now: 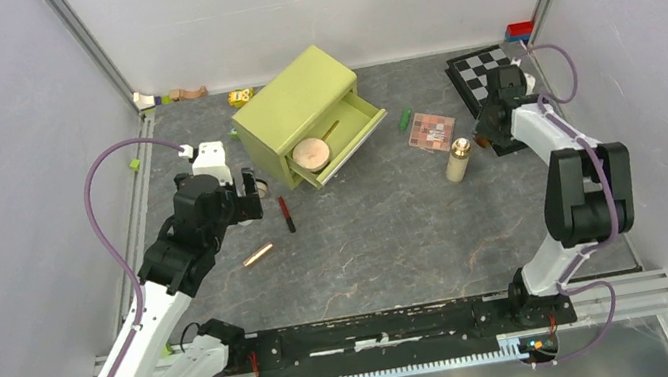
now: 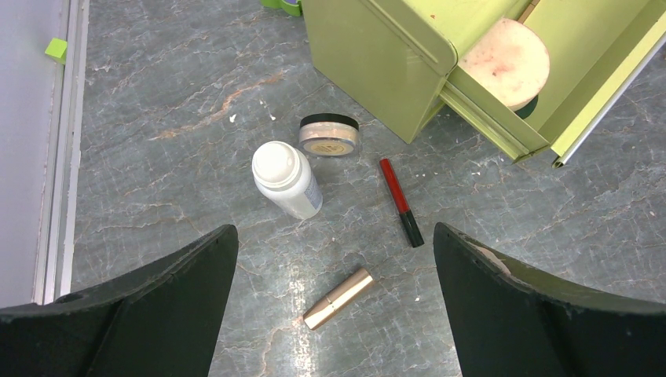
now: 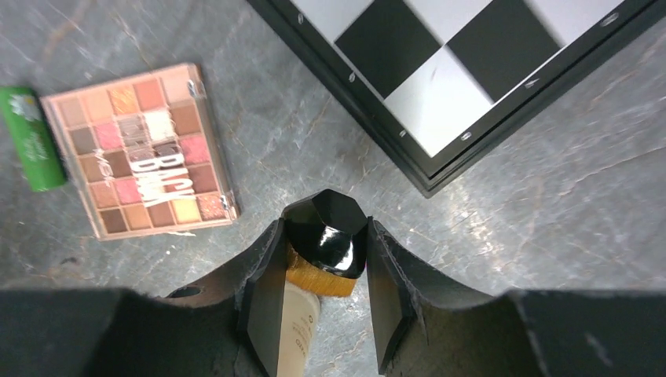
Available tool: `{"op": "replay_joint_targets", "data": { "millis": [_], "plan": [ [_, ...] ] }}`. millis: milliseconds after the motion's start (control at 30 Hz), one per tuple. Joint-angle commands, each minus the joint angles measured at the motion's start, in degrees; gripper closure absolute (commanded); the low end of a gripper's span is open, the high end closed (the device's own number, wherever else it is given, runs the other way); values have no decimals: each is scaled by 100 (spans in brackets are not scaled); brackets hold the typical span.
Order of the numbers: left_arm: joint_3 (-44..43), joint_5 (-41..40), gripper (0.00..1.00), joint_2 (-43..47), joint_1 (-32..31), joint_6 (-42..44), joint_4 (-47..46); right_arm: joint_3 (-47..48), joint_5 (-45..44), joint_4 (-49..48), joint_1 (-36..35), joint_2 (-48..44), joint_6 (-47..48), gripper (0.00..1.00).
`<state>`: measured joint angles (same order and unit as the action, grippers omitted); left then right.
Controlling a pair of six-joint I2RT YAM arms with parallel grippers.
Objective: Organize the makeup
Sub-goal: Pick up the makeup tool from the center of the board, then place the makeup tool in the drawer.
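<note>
A: Left side, what is noted?

B: The left gripper (image 2: 334, 230) is seen spread wide with nothing held, hung above the table (image 2: 157, 157). Below it a white bottle (image 2: 287, 179) is stood upright, with a tan jar (image 2: 330, 135) with a black rim just beside it. A red-black pencil (image 2: 401, 202) is laid flat to their right. A rose-gold tube (image 2: 338, 298) is laid apart from these, nearer the arm bases.

A: Centre?

B: A green cabinet (image 1: 296, 103) is recorded with its drawer (image 1: 346, 118) pulled out. A round tan compact (image 1: 311, 155) is seen inside the drawer.

A: Right side?

B: A green stick (image 3: 31, 137) is laid just beside an eyeshadow palette (image 3: 140, 149), both flat on the table. A cream bottle (image 3: 298, 322) is stood upright near the palette. A black brush is clamped between the jaws of the right gripper (image 3: 323, 232). A chequered board (image 3: 471, 71) is noted just beyond, apart from the bottle.
</note>
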<state>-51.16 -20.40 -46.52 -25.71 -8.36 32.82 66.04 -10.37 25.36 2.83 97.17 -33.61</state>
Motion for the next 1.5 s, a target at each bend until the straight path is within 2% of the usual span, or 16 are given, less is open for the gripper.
{"op": "replay_joint_targets", "data": {
  "millis": [0,133,300,467,667,967,1300,1467],
  "plan": [
    [-26,71,0,30,27,-183,-206,396,-665,-117,-18,-597,259,63],
    [-39,89,0,26,31,-175,-206,808,-769,-155,-41,-931,398,63],
    [-35,65,0,29,31,-175,-207,1379,-207,-260,-240,-965,350,65],
    [-41,32,0,37,26,-166,-206,1824,60,-282,-1227,-650,107,66],
    [-35,10,0,47,31,-166,-196,2014,526,-753,-2361,-112,-205,66],
    [-52,-51,0,51,39,-149,-197,2385,1219,-1196,-2984,601,-407,65],
    [-44,-100,0,57,56,-140,-170,2651,1215,-1156,-3152,974,-348,56],
    [-62,36,0,0,75,-140,-208,2830,1140,-1004,-3209,1094,-192,40]
  ]
}}
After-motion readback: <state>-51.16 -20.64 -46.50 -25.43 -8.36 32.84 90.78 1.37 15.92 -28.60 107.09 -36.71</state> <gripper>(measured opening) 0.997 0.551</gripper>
